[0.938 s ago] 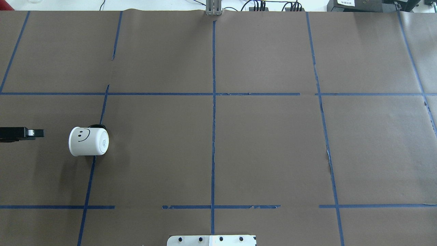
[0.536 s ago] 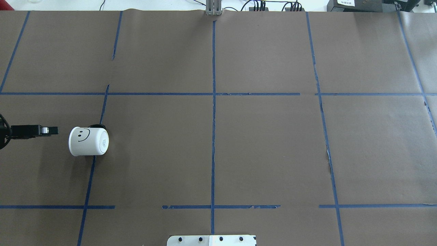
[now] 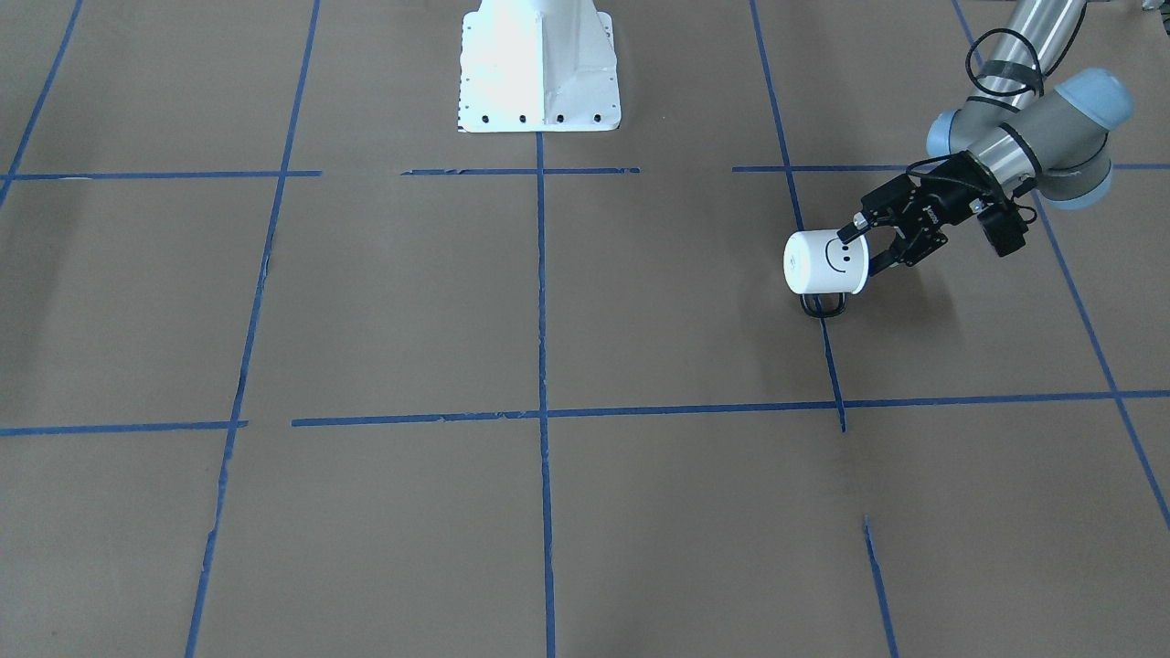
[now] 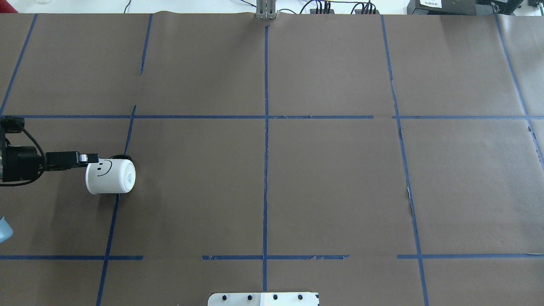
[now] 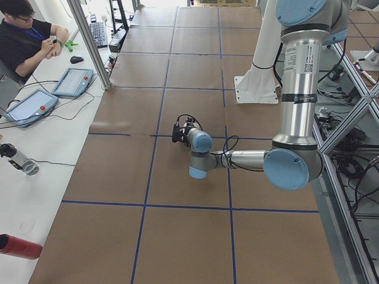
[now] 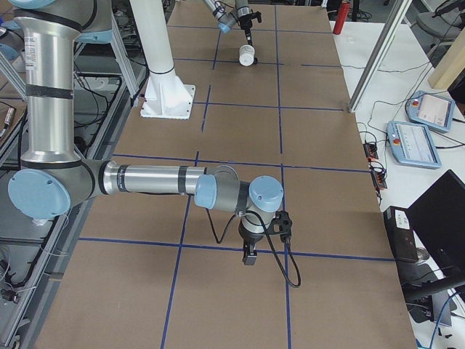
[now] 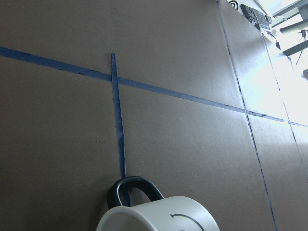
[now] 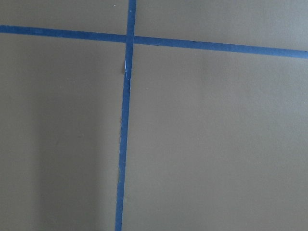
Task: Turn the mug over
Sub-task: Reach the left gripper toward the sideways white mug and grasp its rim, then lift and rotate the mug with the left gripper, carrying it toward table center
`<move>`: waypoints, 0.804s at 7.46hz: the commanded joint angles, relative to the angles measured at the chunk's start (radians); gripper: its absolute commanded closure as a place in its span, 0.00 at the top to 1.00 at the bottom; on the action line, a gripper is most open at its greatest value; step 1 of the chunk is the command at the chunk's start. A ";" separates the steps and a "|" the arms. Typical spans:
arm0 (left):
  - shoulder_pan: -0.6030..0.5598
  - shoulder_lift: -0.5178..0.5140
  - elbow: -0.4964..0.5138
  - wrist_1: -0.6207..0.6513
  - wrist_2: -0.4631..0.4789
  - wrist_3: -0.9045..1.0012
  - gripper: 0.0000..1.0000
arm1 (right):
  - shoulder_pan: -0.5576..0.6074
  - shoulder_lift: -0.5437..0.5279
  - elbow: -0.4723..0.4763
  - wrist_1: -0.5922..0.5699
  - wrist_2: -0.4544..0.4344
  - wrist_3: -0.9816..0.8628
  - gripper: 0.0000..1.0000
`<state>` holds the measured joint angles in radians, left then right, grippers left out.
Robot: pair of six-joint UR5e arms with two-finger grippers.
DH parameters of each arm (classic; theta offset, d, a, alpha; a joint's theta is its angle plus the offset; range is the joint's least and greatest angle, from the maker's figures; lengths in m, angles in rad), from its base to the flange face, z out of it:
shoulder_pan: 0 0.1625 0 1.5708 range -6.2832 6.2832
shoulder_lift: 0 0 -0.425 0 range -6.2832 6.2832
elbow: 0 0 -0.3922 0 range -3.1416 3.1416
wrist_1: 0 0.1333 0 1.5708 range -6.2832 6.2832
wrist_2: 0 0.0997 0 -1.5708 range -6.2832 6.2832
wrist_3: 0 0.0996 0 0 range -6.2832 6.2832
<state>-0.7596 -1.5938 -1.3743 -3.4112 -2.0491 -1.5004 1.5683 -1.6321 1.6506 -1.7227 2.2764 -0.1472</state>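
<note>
Brown paper (image 4: 331,191) gridded with blue tape (image 4: 266,170) bears the mug (image 4: 109,176).

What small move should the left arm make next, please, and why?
Probably ease the left end effector a little further onto the mug before closing. The mug lies on its side, mouth toward the end effector. The fingers look open, the upper one only just over the rim, so a grip now would likely be shallow.
</note>
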 commanded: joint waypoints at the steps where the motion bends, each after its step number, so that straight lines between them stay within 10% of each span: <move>1: 0.020 -0.009 0.001 -0.010 -0.009 -0.012 0.71 | -0.001 0.000 0.000 0.000 0.000 0.000 1.00; 3: 0.028 -0.008 -0.003 -0.010 -0.249 -0.023 0.00 | -0.001 0.000 0.000 0.000 0.000 0.000 1.00; 6: 0.026 -0.067 -0.048 -0.010 -0.290 -0.194 0.00 | -0.001 0.000 0.000 0.000 0.000 0.000 1.00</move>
<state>-0.7332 -1.6267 -1.3995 -3.4205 -2.3247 -1.6087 1.5677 -1.6321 1.6506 -1.7227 2.2764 -0.1473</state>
